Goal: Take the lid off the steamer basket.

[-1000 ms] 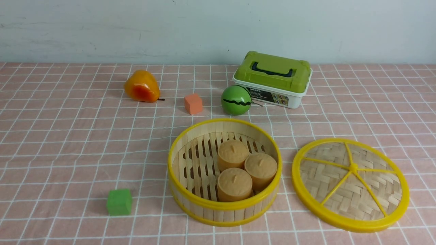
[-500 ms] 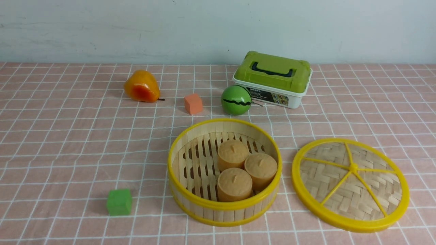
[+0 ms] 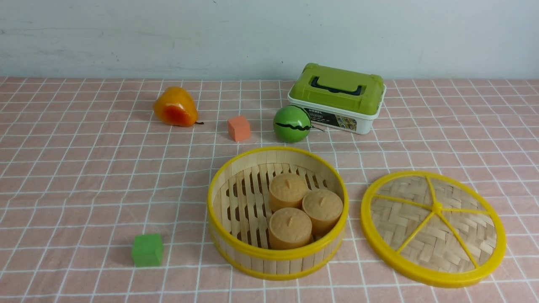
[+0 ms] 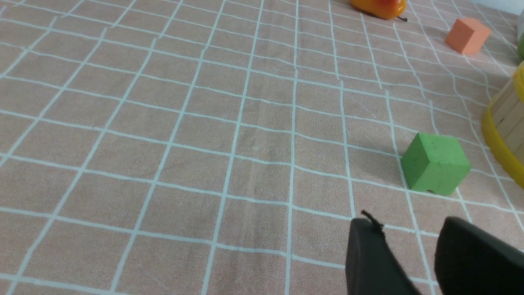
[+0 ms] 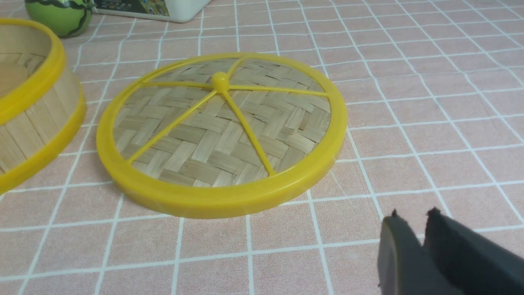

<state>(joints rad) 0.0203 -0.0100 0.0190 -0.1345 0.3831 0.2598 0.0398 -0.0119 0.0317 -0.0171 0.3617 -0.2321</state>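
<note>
The steamer basket (image 3: 276, 256) stands uncovered near the table's middle, with three tan buns (image 3: 290, 227) inside. Flat on the cloth just right of it, apart from it, lies the lid (image 3: 421, 248), knob up. Neither gripper shows in the front view. In the right wrist view my right gripper (image 5: 413, 215) hovers over bare cloth near the lid (image 5: 213, 139); a narrow gap shows between its tips and it holds nothing. My left gripper (image 4: 407, 223) is open and empty over the cloth, with the basket's wall (image 4: 505, 119) at that view's edge.
A green cube (image 3: 147, 249) sits front left of the basket, close to the left gripper (image 4: 434, 163). Behind the basket are an orange cube (image 3: 238, 128), a green striped ball (image 3: 292, 123), an orange pear (image 3: 174, 107) and a white box with a green lid (image 3: 338, 97).
</note>
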